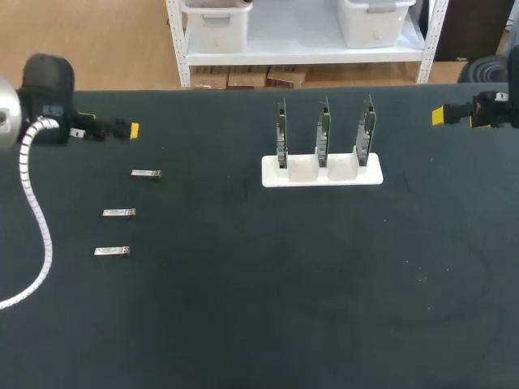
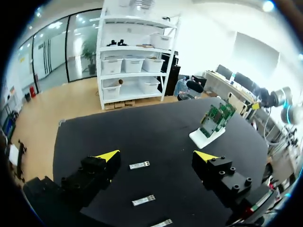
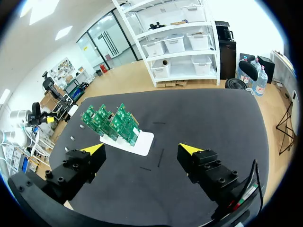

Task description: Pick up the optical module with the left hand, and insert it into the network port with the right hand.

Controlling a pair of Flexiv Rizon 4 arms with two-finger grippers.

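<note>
In the head view yellow of both tips of each gripper is seen, so their spread is shown there; it is also given by the wrist views. The left gripper [image 2: 157, 156] is held wide apart with nothing between its fingers. 3 optical modules [image 2: 139, 165] are laid in a row on the dark table [image 1: 243, 308] ahead of and beneath it, the nearest partly cut off. The right gripper [image 3: 141, 148] is likewise spread and empty, well apart from the white holder [image 3: 144, 142], in which 3 green boards [image 3: 111, 120] are stood upright. The network ports cannot be made out in any view.
</note>
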